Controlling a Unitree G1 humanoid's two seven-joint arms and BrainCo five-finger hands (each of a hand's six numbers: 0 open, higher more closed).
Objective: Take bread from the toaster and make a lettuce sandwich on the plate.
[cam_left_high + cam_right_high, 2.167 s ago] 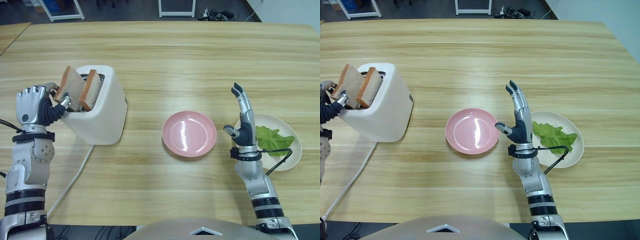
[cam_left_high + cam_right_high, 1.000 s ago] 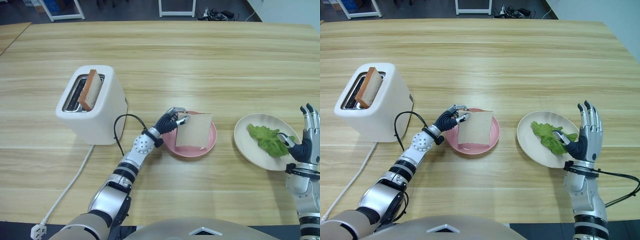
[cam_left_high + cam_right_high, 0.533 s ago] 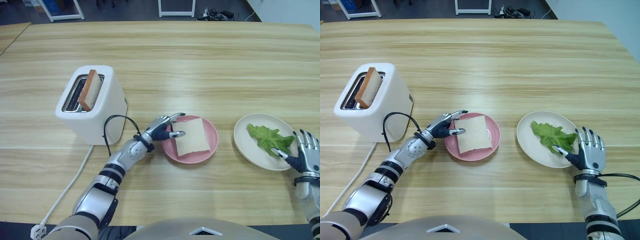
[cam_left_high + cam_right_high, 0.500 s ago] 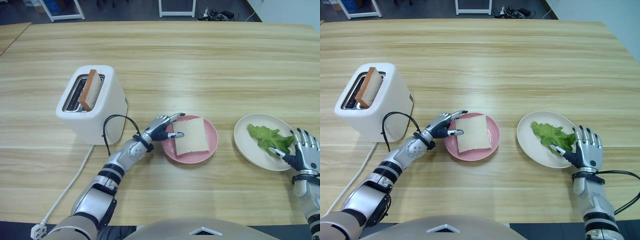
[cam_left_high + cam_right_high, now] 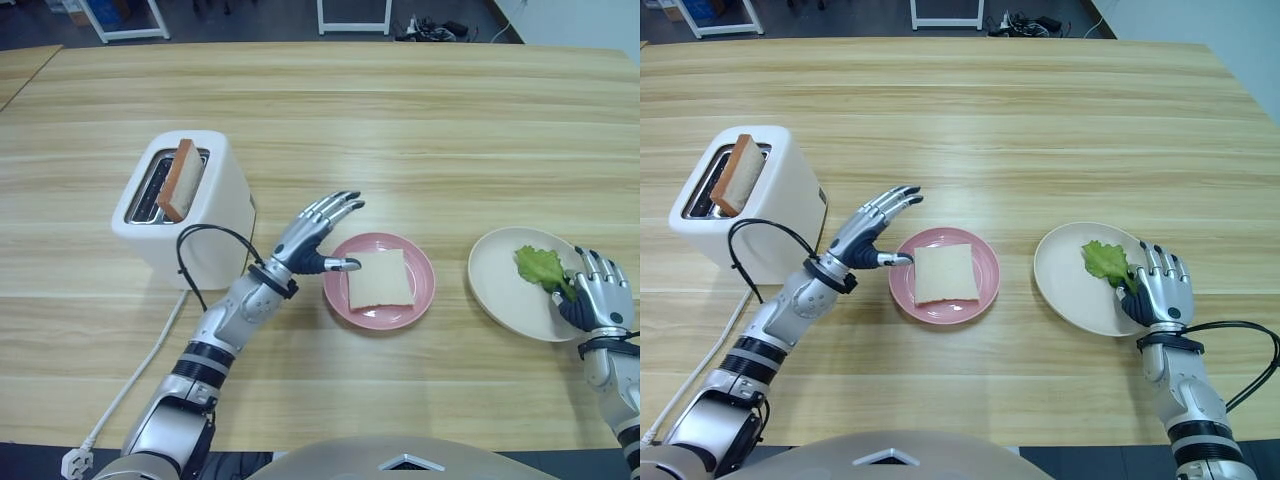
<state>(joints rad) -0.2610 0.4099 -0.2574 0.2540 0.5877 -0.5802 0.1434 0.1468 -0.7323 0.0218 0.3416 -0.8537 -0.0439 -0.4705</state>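
Note:
A white toaster (image 5: 190,215) stands at the left with one slice of bread (image 5: 180,180) sticking up from its slot. Another bread slice (image 5: 380,279) lies flat on the pink plate (image 5: 415,303) in the middle. My left hand (image 5: 312,232) hovers open just left of that plate, fingers spread, holding nothing. On the right, a cream plate (image 5: 500,290) carries a lettuce leaf (image 5: 538,268). My right hand (image 5: 594,299) is over that plate's right rim, fingers curled around the leaf's near end.
The toaster's white cord (image 5: 130,385) trails to the table's front edge at the left. A black cable (image 5: 205,250) loops from my left forearm beside the toaster. Bare wooden tabletop stretches behind the plates.
My left hand let go of the slice, which now lies flat on the pink plate, and lifted back to the left. My right hand closed on the lettuce, bunching it up.

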